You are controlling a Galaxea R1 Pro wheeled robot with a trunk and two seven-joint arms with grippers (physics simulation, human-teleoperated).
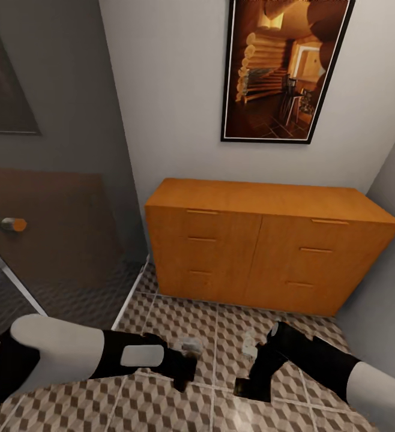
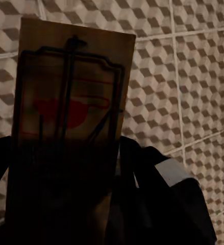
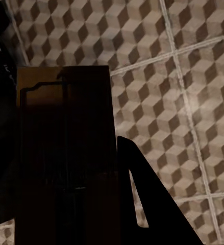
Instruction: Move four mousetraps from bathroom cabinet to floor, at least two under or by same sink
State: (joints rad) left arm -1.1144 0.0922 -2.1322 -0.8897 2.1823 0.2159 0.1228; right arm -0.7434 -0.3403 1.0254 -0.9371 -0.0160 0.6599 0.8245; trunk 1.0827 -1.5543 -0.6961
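Note:
Two mousetraps are in my hands. My left gripper (image 1: 184,367) is shut on a tan wooden mousetrap (image 2: 71,97) with a red mark and a wire bar. My right gripper (image 1: 250,377) is shut on a darker mousetrap (image 3: 66,148). Both hands hang low over the bathroom floor (image 1: 215,324), patterned with small cubes, a little in front of the cabinet (image 1: 263,240). The orange-brown cabinet stands against the back wall with all its drawer fronts closed. The sink is out of view.
A dark door (image 1: 47,228) with an orange knob (image 1: 17,225) stands at the left, beside a grey wall. A framed picture (image 1: 281,69) hangs above the cabinet. A grey wall (image 1: 389,252) closes the right side.

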